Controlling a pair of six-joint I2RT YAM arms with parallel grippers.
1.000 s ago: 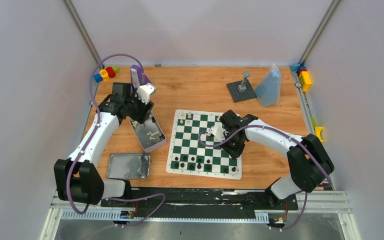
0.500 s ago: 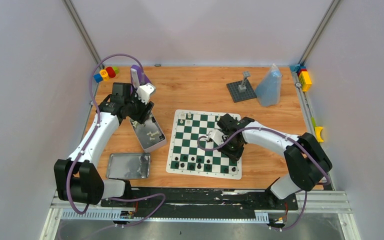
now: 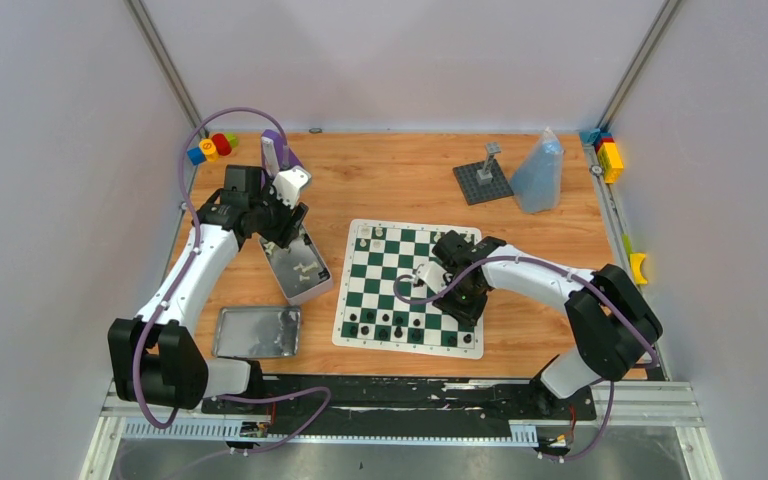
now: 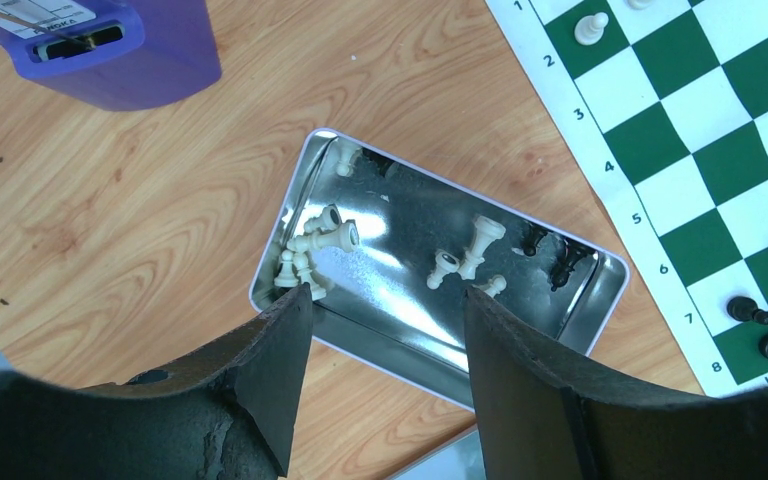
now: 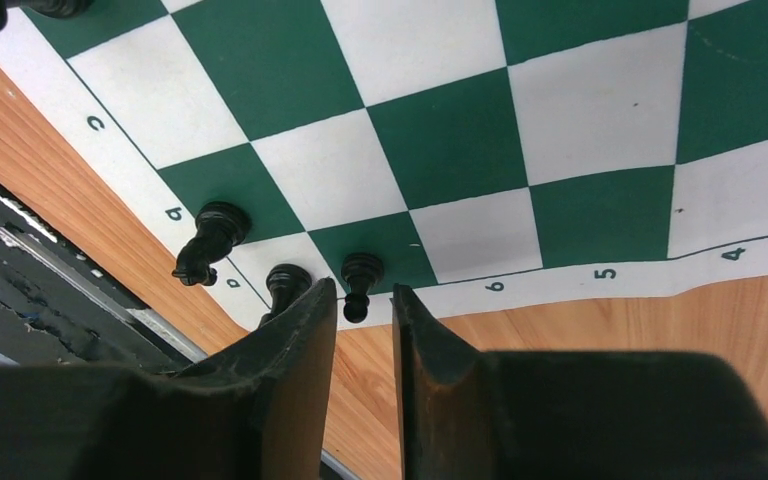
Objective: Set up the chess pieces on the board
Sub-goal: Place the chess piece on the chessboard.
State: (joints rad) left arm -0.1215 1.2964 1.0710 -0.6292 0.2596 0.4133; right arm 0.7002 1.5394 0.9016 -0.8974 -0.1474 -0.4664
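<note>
The green and white board [image 3: 380, 275] lies mid-table. Black chess pieces [image 3: 400, 325] stand along its near rows, and a few white ones [image 3: 368, 240] stand at the far edge. My right gripper [image 3: 465, 300] is low over the board's near right part. In the right wrist view it [image 5: 365, 292] is narrowly open, and a black pawn [image 5: 362, 275] stands upright on a green square at its fingertips. A black knight [image 5: 208, 240] and another black piece [image 5: 285, 282] stand beside it. My left gripper [image 4: 390, 295] hangs open and empty over a metal tin [image 4: 380, 325] of loose white and black pieces.
A tin lid [image 3: 256, 331] lies near the left arm's base. A purple object [image 3: 274, 150] stands behind the tin. A grey baseplate with a post [image 3: 482, 180] and a clear bag [image 3: 540, 175] sit at the back right. Coloured blocks [image 3: 210, 147] [image 3: 608, 155] lie at the back corners.
My right gripper has moved toward the board's near right edge, and its jaws have parted a little around the black pawn. The left arm has not moved.
</note>
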